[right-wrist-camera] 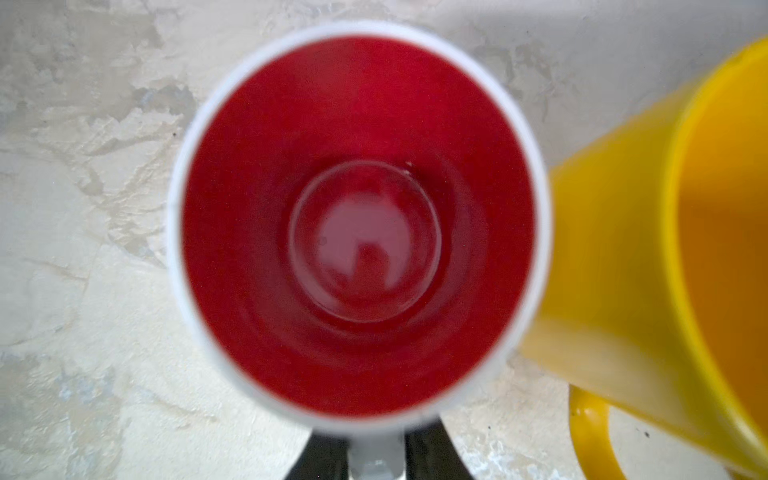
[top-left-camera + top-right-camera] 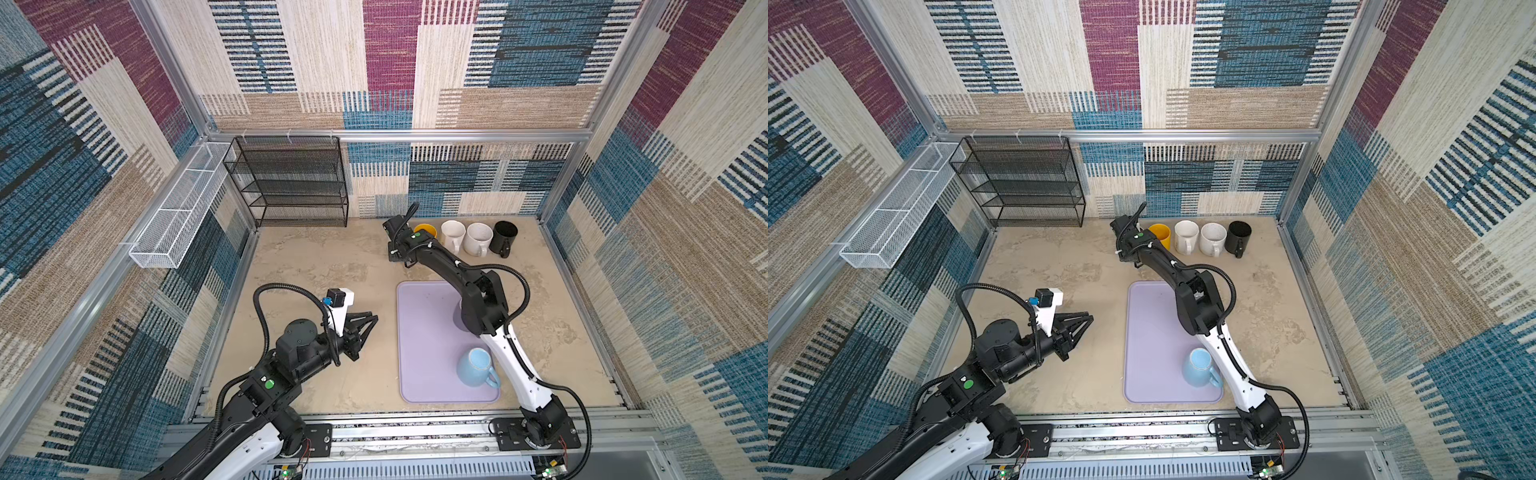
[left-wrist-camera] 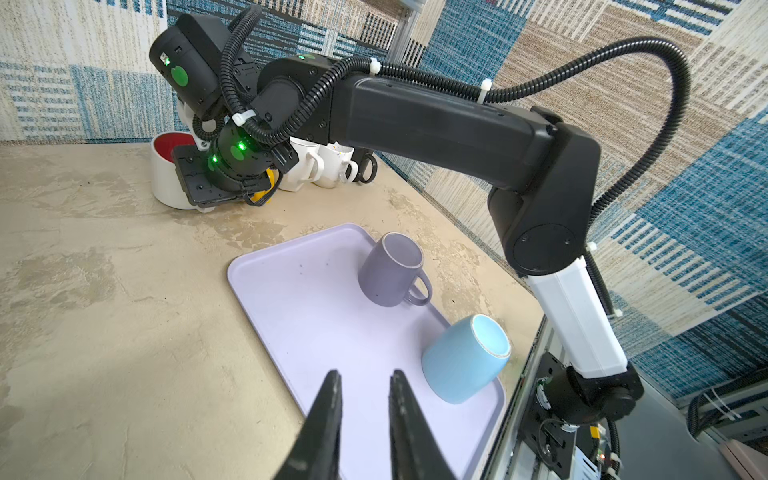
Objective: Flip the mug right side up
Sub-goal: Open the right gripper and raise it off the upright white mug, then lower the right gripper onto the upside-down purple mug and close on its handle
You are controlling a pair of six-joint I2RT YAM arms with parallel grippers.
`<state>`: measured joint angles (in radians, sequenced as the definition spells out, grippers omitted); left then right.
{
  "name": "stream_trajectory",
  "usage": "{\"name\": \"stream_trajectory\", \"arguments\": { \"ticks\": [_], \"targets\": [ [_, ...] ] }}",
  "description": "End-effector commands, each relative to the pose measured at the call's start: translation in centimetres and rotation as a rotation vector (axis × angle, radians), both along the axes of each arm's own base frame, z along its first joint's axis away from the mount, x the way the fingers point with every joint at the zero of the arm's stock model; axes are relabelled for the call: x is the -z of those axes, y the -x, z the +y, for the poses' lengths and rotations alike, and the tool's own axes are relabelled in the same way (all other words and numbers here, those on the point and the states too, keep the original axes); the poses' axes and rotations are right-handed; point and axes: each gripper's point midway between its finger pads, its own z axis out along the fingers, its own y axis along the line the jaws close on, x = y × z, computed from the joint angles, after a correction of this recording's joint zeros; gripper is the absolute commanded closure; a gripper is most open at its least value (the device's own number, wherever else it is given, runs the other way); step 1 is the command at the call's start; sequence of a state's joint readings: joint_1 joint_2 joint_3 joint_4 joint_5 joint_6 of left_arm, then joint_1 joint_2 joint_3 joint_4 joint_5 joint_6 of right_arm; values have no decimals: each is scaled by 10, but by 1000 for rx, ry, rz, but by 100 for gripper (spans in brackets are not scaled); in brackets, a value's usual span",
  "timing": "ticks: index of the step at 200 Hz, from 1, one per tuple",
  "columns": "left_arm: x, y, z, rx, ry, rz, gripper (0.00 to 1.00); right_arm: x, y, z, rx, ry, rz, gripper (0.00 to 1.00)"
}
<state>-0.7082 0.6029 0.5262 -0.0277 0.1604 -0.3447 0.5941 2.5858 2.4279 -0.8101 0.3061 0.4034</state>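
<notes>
White mug with red inside [image 1: 357, 224] standing upright on the table [image 3: 104, 270] at the back, just beside a yellow mug [image 1: 623, 270], right gripper [image 1: 376, 455] straddling its handle, hard to tell whether clamped, left gripper [image 3: 365, 382] narrowly parted, empty, near the lilac tray [image 3: 299, 299].

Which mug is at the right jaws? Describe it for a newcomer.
Follow the mug row along the back wall to the end nearest the black rack. There, beside the yellow mug, stands the red-lined mug. Only it is white outside, red inside.
</notes>
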Motion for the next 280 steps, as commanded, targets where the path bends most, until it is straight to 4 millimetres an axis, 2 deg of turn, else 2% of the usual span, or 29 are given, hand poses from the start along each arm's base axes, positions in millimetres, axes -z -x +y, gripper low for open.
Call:
{"name": "stream_trajectory", "arguments": {
  "ticks": [1, 32, 62, 89, 117, 119, 121, 137, 152, 193, 247, 273, 280],
  "targets": [
    [-1, -2, 1, -10, -10, -14, 78, -40, -6, 9, -12, -72, -69, 66],
    [-1, -3, -1, -7, -12, -12, 78, -73, -2, 5, -22, -82, -102, 62],
    [1, -5, 1, -17, -20, -10, 78, -105, 21, 3, -82, -78, -113, 63],
    [4, -7, 4, -37, -39, -3, 77, -137, 58, -5, -171, -106, -147, 64],
    [4, -5, 6, -40, -41, 0, 77, -157, 111, -37, -219, -128, -203, 64],
    [4, -5, 6, -39, -40, 1, 77, -164, 114, -39, -222, -136, -220, 64],
    [4, -5, 5, -37, -38, 1, 77, -157, 120, -43, -224, -129, -209, 64],
    [5, -4, 2, -18, -22, 1, 77, -161, 151, -67, -218, -128, -233, 62],
    [7, -4, -1, -9, -6, 6, 77, -156, 176, -92, -192, -96, -219, 62],
    [14, -7, -7, 7, -16, 27, 77, -127, 230, -143, -102, -29, -109, 62],
    [17, -7, -10, 19, -21, 38, 77, -85, 280, -174, -7, -32, 56, 60],
    [15, -6, -9, 18, -24, 33, 76, -75, 296, -182, 22, -51, 93, 60],
    [15, -7, -9, 17, -21, 33, 76, -73, 298, -182, 23, -62, 94, 56]
  ]
}}
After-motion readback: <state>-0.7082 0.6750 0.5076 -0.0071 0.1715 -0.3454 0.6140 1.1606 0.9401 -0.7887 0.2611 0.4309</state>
